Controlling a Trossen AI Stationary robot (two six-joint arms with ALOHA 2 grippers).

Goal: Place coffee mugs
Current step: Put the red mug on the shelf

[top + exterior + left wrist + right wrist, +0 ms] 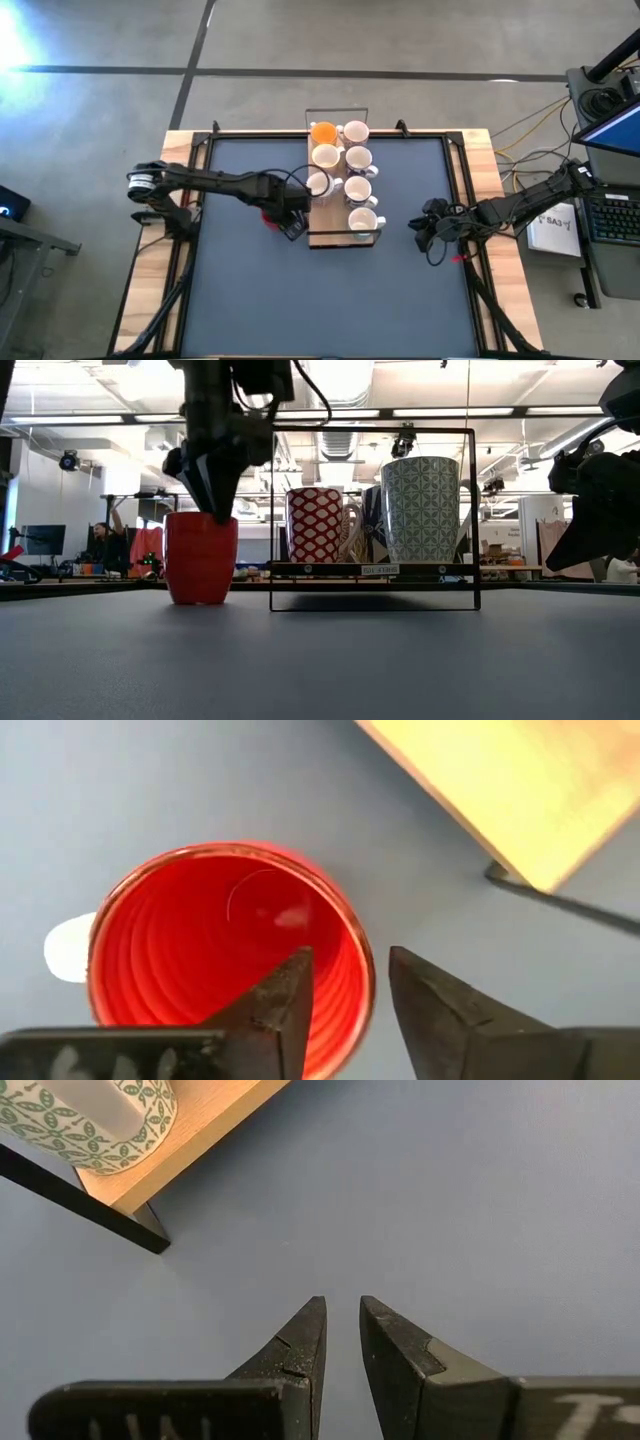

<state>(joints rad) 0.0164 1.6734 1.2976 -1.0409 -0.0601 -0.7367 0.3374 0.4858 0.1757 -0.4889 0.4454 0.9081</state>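
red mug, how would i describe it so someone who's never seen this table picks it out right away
Start at the wooden board in the middle of the dark table mat, loaded with mugs. Look just off its left edge, under the left gripper, whose open fingers straddle one wall of the red mug. It is the only mug standing on the mat itself, and the only plain red one; a red and white patterned mug stands on the board.

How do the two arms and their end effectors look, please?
Both arms are dark, slim and jointed, with black cables looping near the wrists. Each end effector, left and right, has two dark wedge-shaped fingers tapering to points; pale markings show at their bases.
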